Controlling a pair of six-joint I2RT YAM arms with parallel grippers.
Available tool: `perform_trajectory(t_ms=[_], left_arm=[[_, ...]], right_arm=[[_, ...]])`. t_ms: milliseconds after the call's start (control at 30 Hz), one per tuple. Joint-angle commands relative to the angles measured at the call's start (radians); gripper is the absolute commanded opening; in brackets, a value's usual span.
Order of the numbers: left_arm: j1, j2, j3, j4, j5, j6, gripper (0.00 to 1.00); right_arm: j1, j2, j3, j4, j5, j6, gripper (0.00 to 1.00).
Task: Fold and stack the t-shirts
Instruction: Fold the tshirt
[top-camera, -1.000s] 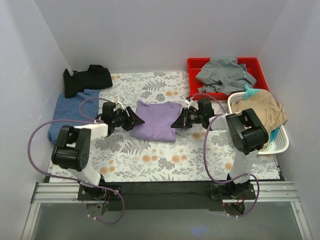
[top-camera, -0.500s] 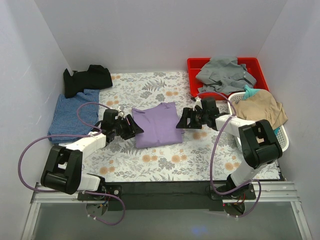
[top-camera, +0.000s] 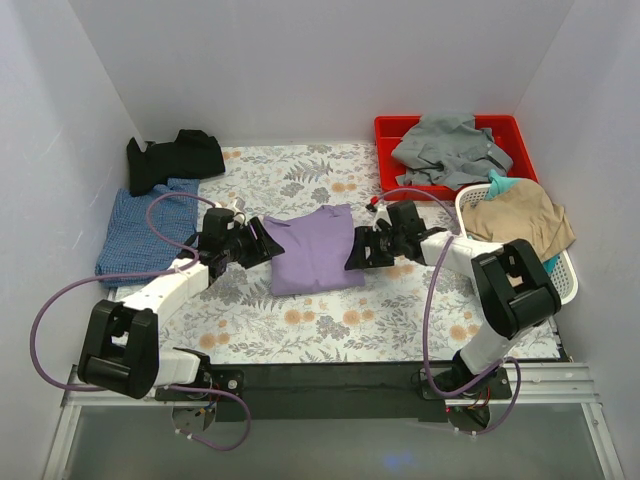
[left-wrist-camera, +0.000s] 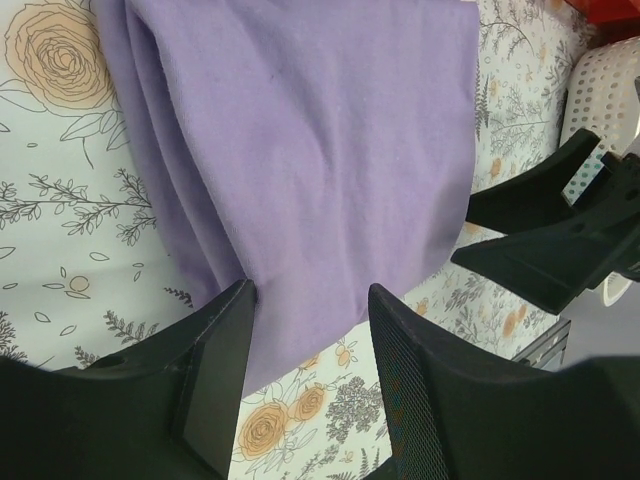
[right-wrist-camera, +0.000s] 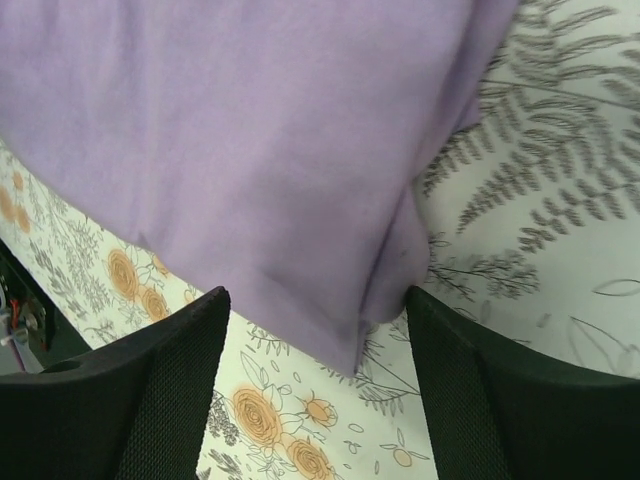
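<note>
Here lie 1 lilac t-shirt (top-camera: 315, 250), 1 black t-shirt (top-camera: 175, 156), 1 blue t-shirt (top-camera: 128, 235).

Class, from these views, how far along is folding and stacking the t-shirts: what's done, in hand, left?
Done: the purple t-shirt lies folded into a compact rectangle. In hand: both arms' open jaws flank its sides, gripping nothing. To do: it lies apart from the blue checked t-shirt and bunched black t-shirt, so stacking remains.
</note>
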Motion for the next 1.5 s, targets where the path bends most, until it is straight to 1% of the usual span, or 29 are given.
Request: perform_trajectory(t_ms=[0, 67, 100, 200, 233, 300, 333, 367, 400, 433, 467, 500, 533, 600, 633, 667, 733, 800, 867, 967, 1000, 1100, 1133, 1233, 1467], left_arm=[[-0.004, -0.003, 0.029, -0.006, -0.011, 0.016, 0.48], [-0.002, -0.002, 0.023, 0.005, -0.007, 0.012, 0.48], [-0.002, 0.0, 0.023, 0.009, -0.007, 0.01, 0.48], [-0.004, 0.007, 0.016, 0.012, -0.002, 0.012, 0.48], [-0.002, 0.01, 0.015, 0.014, 0.001, 0.012, 0.48], [-0.004, 0.015, 0.012, 0.017, 0.01, 0.009, 0.48], [-0.004, 0.017, 0.009, 0.02, 0.009, 0.006, 0.48], [-0.004, 0.017, 0.007, 0.023, 0.012, 0.006, 0.48], [-0.004, 0.017, 0.007, 0.023, 0.01, 0.009, 0.47], [-0.004, 0.017, 0.007, 0.023, 0.012, 0.012, 0.47], [-0.004, 0.015, 0.007, 0.023, 0.007, 0.013, 0.47], [-0.004, 0.014, 0.01, 0.017, 0.001, 0.016, 0.47], [-0.004, 0.007, 0.012, 0.014, -0.007, 0.02, 0.47], [-0.002, 0.0, 0.024, -0.015, -0.051, 0.032, 0.47], [-0.002, -0.006, 0.042, -0.026, -0.073, 0.049, 0.47], [-0.002, -0.022, 0.049, -0.034, -0.092, 0.056, 0.48], [-0.002, -0.031, 0.084, -0.06, -0.137, 0.081, 0.48], [-0.001, -0.025, 0.116, -0.083, -0.162, 0.113, 0.5], [0.001, -0.008, 0.157, -0.081, -0.188, 0.127, 0.52], [0.007, 0.065, 0.222, -0.061, -0.217, 0.161, 0.53], [0.012, 0.111, 0.233, -0.039, -0.217, 0.171, 0.53], [0.03, 0.194, 0.28, 0.006, -0.182, 0.178, 0.53], [0.033, 0.248, 0.288, 0.015, -0.169, 0.178, 0.53], [0.047, 0.322, 0.314, 0.031, -0.136, 0.17, 0.52], [0.055, 0.362, 0.299, 0.063, -0.119, 0.153, 0.52]], right_arm=[[0.037, 0.028, 0.045, 0.013, -0.027, -0.002, 0.75], [0.055, 0.055, 0.056, 0.013, -0.053, 0.0, 0.7], [0.059, 0.066, 0.06, 0.05, -0.065, 0.001, 0.57], [0.063, 0.08, 0.057, 0.091, -0.122, 0.007, 0.47], [0.065, 0.074, 0.056, 0.116, -0.13, 0.023, 0.36], [0.065, 0.065, 0.05, 0.131, -0.127, 0.029, 0.3], [0.063, 0.052, 0.05, 0.127, -0.101, 0.035, 0.12], [0.065, 0.043, 0.039, 0.127, -0.082, 0.038, 0.04], [0.063, 0.034, 0.034, 0.127, -0.07, 0.031, 0.01], [0.063, 0.019, 0.031, 0.125, -0.064, 0.026, 0.05], [0.062, 0.008, 0.028, 0.113, -0.041, 0.017, 0.15], [0.062, -0.015, 0.025, 0.11, -0.032, 0.011, 0.43], [0.062, -0.027, 0.025, 0.105, -0.012, 0.009, 0.54], [0.063, -0.052, 0.039, 0.056, 0.02, -0.011, 0.68], [0.062, -0.076, 0.048, 0.033, 0.063, -0.023, 0.75], [0.062, -0.089, 0.059, -0.025, 0.095, -0.032, 0.77], [0.062, -0.126, 0.074, -0.047, 0.143, -0.068, 0.81], [0.06, -0.135, 0.086, -0.057, 0.206, -0.097, 0.82], [0.057, -0.109, 0.123, -0.057, 0.211, -0.121, 0.82], [0.054, -0.037, 0.203, -0.056, 0.243, -0.163, 0.82], [0.052, -0.016, 0.223, -0.056, 0.257, -0.17, 0.82], [0.037, 0.093, 0.312, -0.056, 0.251, -0.201, 0.82], [0.034, 0.115, 0.336, -0.054, 0.238, -0.203, 0.82], [0.022, 0.191, 0.414, -0.056, 0.205, -0.207, 0.82], [-0.004, 0.278, 0.471, -0.054, 0.145, -0.192, 0.81]])
